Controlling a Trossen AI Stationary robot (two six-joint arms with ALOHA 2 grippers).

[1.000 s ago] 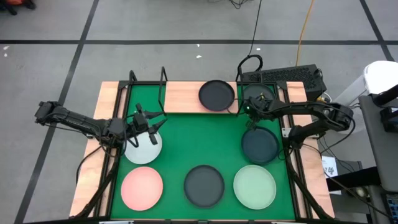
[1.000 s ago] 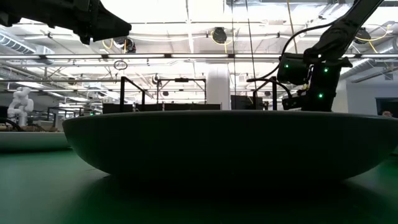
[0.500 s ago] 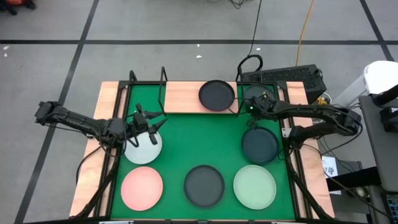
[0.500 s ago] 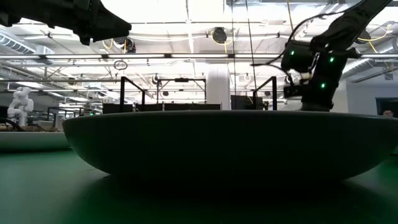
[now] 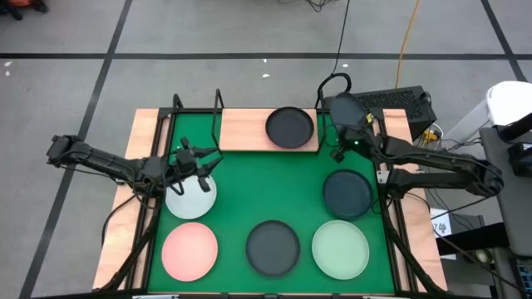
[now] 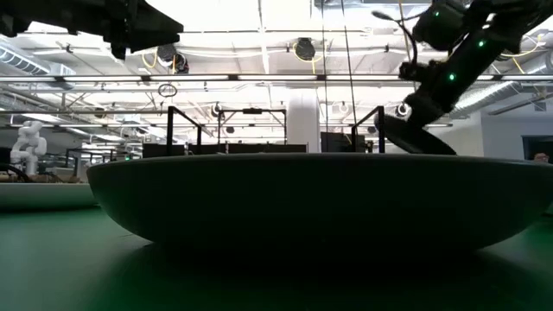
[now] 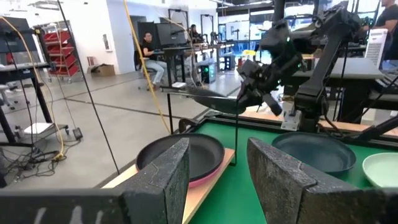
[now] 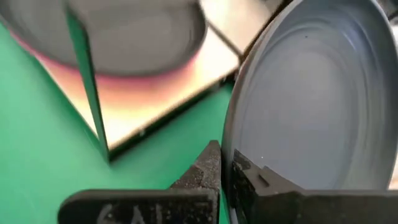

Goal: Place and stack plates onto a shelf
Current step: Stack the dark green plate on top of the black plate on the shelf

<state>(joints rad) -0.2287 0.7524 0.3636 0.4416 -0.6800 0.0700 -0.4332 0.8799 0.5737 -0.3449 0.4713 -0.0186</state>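
My right gripper [image 5: 347, 131] is shut on a dark grey plate [image 5: 349, 108], held in the air just right of the shelf [image 5: 249, 131]. The shelf, a light wood board, carries a black plate [image 5: 290, 127] lying on a pink one [image 7: 208, 177]. On the green mat lie a whitish plate [image 5: 191, 198], a pale pink one [image 5: 189, 252], a black one [image 5: 273, 247], a mint one [image 5: 341, 249] and a dark teal one [image 5: 347, 193]. My left gripper [image 5: 202, 170] hovers open above the whitish plate. My right gripper pinches the grey plate's rim [image 8: 233, 134] between its two fingers, one finger [image 8: 208, 168] under the plate and the other [image 8: 252, 180] on its upper face. The fingers come from the table's near right, slanting down. The plate [image 6: 415, 136] hangs tilted, clear of the table.
Thin black frame posts [image 5: 218, 116] stand at the shelf's ends, one [image 8: 87, 81] close to the held plate. A dark keyboard-like unit [image 5: 391, 101] and cables lie beyond the far right corner. Black rails [image 5: 391, 224] run along the mat's sides.
My right gripper has risen and drawn toward the table's far edge, tipping as it went. The dark grey plate came up with it, from low beside the shelf's right end to lifted clear and tilted. My left arm has kept still.
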